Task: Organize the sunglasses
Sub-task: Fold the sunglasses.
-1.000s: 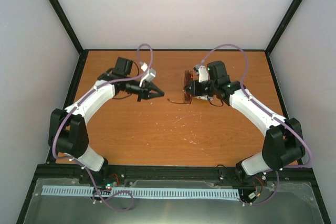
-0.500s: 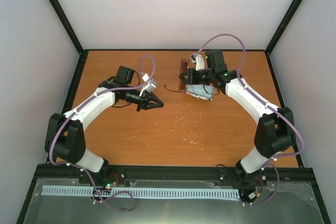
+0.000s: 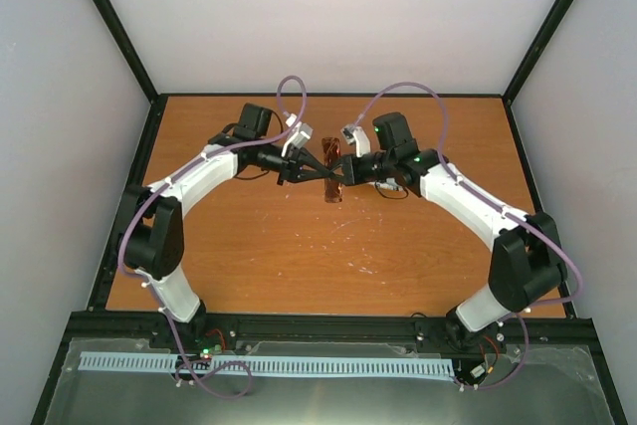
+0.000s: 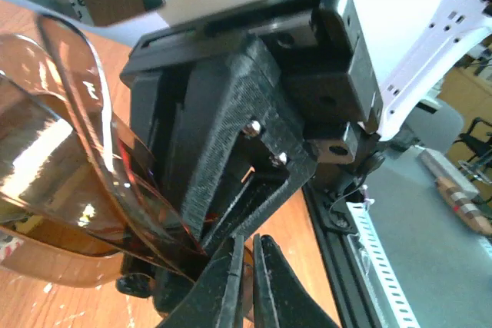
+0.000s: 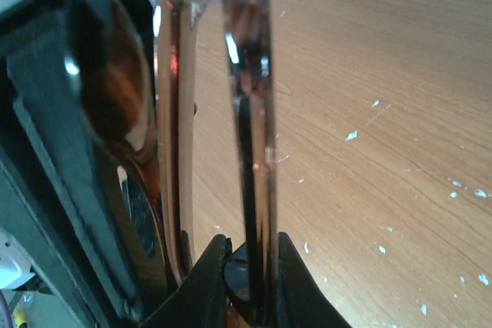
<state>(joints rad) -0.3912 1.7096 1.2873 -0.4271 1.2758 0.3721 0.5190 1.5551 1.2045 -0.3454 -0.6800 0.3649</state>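
The sunglasses [image 3: 332,164] hang above the middle of the table between both grippers. My right gripper [image 3: 344,174] is shut on them. In the right wrist view its jaws [image 5: 250,270] pinch a reddish-brown part of the frame [image 5: 250,113], with a brown lens [image 5: 115,97] to the left. My left gripper [image 3: 317,172] has its tips at the glasses. In the left wrist view its fingers [image 4: 250,286] are open by a thin slit with a sliver of brown frame in it. The brownish lenses [image 4: 46,182] fill the left, against the right gripper's black body [image 4: 231,113].
A small pale object [image 3: 395,187] lies on the table [image 3: 299,256], mostly hidden under the right wrist. Black frame posts and grey walls enclose the table. A slotted white strip [image 3: 269,365] runs along the near edge by the arm bases.
The right gripper carried the sunglasses left and forward to the table's middle. The left gripper moved right to meet them and opened slightly from shut at the glasses.
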